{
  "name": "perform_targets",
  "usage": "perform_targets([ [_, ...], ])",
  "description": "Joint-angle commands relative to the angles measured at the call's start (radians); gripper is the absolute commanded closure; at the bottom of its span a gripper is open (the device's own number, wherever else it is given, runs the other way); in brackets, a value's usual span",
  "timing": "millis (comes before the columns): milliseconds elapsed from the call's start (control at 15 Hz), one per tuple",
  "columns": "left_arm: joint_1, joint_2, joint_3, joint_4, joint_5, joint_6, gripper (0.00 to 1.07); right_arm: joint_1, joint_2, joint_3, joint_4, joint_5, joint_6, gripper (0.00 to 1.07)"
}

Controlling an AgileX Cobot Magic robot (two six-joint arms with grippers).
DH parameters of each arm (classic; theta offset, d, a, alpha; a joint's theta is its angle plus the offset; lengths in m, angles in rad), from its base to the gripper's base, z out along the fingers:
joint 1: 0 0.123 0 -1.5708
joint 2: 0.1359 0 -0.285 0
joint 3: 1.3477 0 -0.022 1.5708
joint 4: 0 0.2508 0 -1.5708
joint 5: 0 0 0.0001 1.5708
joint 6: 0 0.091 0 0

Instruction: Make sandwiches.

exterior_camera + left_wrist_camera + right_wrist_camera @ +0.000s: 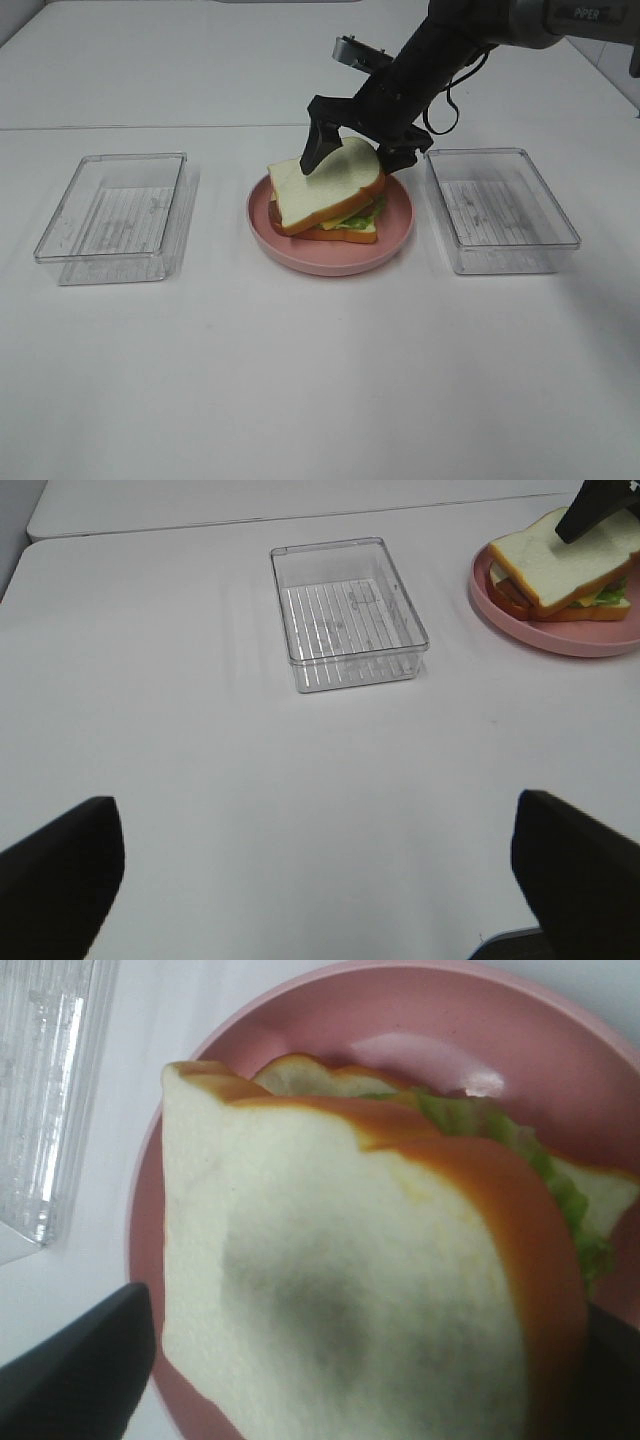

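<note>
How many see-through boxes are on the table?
2. One clear tray sits left of the pink plate, the other clear tray sits right of it. None looks hidden.

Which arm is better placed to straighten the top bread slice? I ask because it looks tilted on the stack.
Right. The right gripper hangs open directly over the top bread slice on the pink plate. The left gripper is open too, but out in front of the left clear tray.

Sandwich (pixel 560 565) and pink plate (pixel 560 635) cut off at frame edge
</note>
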Motion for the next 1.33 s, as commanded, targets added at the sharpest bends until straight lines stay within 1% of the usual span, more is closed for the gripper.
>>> perform_targets([
  [67,0.000,-0.005,0.001,-0.008,-0.002,-0.001,0.04,0.007,-0.038,-0.001,-0.055,0.001,-0.036,0.10],
  [133,0.000,-0.005,0.001,-0.008,-0.002,-0.001,0.04,0.007,-0.059,-0.001,-0.116,0.001,-0.034,0.10],
  [200,0.000,-0.005,0.001,-0.008,-0.002,-0.001,0.04,0.007,-0.095,-0.001,-0.222,0.006,-0.002,0.10],
  [267,0.000,-0.005,0.001,-0.008,-0.002,-0.001,0.04,0.007,-0.117,-0.001,-0.291,0.020,0.029,0.10],
  [333,0.000,-0.005,0.001,-0.008,-0.002,-0.001,0.04,0.007,-0.130,-0.001,-0.324,0.033,0.042,0.10],
  [400,0.000,-0.005,0.001,-0.008,-0.002,-0.001,0.04,0.007,-0.157,-0.001,-0.379,0.073,0.062,0.10],
  [467,0.000,-0.005,0.001,-0.008,-0.002,-0.001,0.04,0.007,-0.206,-0.001,-0.438,0.156,0.087,0.10],
  [600,0.000,-0.005,0.001,-0.008,-0.002,-0.001,0.04,0.007,-0.270,-0.001,-0.504,0.249,0.112,0.11],
  [667,0.000,-0.005,0.001,-0.008,-0.002,-0.001,0.04,0.007,-0.289,-0.001,-0.519,0.265,0.121,0.11],
  [733,0.000,-0.005,0.001,-0.008,-0.002,-0.001,0.04,0.007,-0.345,0.001,-0.555,0.316,0.156,0.11],
  [933,0.000,-0.005,0.001,-0.008,-0.002,-0.001,0.04,0.007,-0.468,0.064,-0.577,0.320,0.184,0.11],
  [1000,0.000,-0.005,0.001,-0.008,-0.002,-0.001,0.04,0.007,-0.589,0.182,-0.614,0.319,0.208,0.11],
  [1067,0.000,-0.005,0.001,-0.008,-0.002,-0.001,0.04,0.007,-0.616,0.214,-0.622,0.319,0.214,0.11],
  [1133,0.000,-0.005,0.001,-0.008,-0.002,-0.001,0.04,0.006,-0.684,0.296,-0.632,0.319,0.225,0.11],
  [1200,0.000,-0.005,0.001,-0.008,-0.002,-0.001,0.04,0.006,-0.710,0.340,-0.638,0.319,0.231,0.11],
  [1267,0.000,-0.005,0.001,-0.008,-0.002,-0.001,0.04,0.006,-0.847,0.516,-0.659,0.313,0.247,0.11],
  [1333,0.000,-0.005,0.001,-0.008,-0.002,-0.001,0.04,0.006,-0.875,0.554,-0.663,0.307,0.253,0.11],
])
